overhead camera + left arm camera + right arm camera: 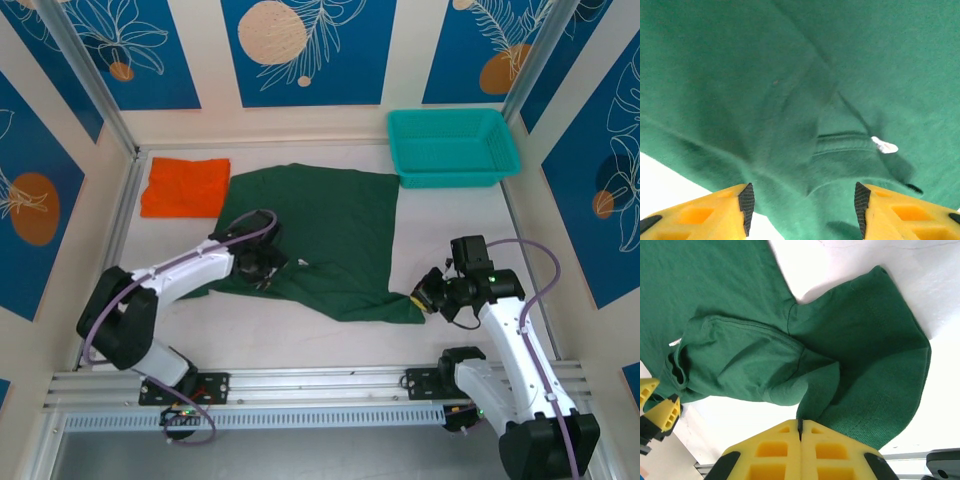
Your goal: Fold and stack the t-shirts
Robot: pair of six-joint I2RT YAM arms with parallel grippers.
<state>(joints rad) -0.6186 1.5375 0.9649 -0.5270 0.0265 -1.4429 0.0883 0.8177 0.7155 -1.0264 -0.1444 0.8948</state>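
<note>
Green shirt: the dark forest green, plain cloth short-sleeved t-shirt (330,235) lies spread over the middle of the white table top (300,335), fairly flat at the far side and rumpled along the near edge.
Green shirt, close up: the left wrist camera shows its neck band (840,139) with a small white label (884,147) beside it. The right wrist camera shows the sleeve (875,355) raised off the table to the right gripper's tips.
Orange shirt: the bright orange plain cloth t-shirt (185,187) sits folded into a rough rectangle at the far left of the table, just beside the green shirt's far left corner (whether the two touch, I cannot tell).
Basket: a teal plastic mesh basket (452,148) stands at the far right, its near left corner right at the green shirt's far right corner.
Left gripper: the left gripper (262,265) hangs low over the near left part of the green shirt.
Left jaws: spread apart, the black pads (746,204) on the yellow fingers facing each other with green cloth lying loose in the gap (802,210) (neither pad presses it).
Right gripper: the right gripper (422,293) is at the green shirt's near right corner, by the sleeve.
Right jaws: pressed together, no gap between the yellow fingers (800,432). The sleeve's cloth runs up to the tips and is nipped between them.
</note>
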